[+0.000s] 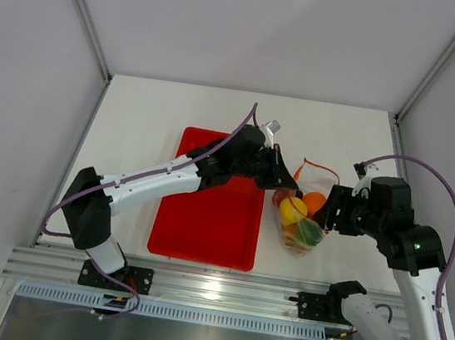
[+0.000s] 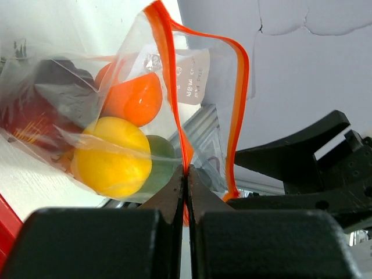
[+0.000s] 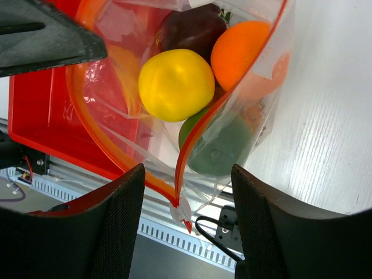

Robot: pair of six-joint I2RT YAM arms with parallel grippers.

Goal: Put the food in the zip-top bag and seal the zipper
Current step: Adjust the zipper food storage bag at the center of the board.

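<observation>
The clear zip-top bag [image 1: 300,221] hangs over the table just right of the red tray, its mouth gaping. Inside it is the food: a yellow fruit [image 3: 176,84], an orange [image 3: 244,46], a green fruit [image 3: 218,148] and a dark red one [image 3: 192,29]. My left gripper [image 2: 187,171] is shut on the red-orange zipper [image 2: 174,110] at one side of the mouth. My right gripper [image 3: 187,174] is open, its fingers [image 3: 119,221] on either side of the zipper's [image 3: 195,136] end corner without touching it. In the top view, the left gripper [image 1: 281,177] and right gripper [image 1: 328,213] flank the bag.
The red tray [image 1: 205,209] lies left of the bag, under the left arm. An aluminium rail [image 1: 220,286] runs along the table's near edge. White walls close in the table at the back and sides.
</observation>
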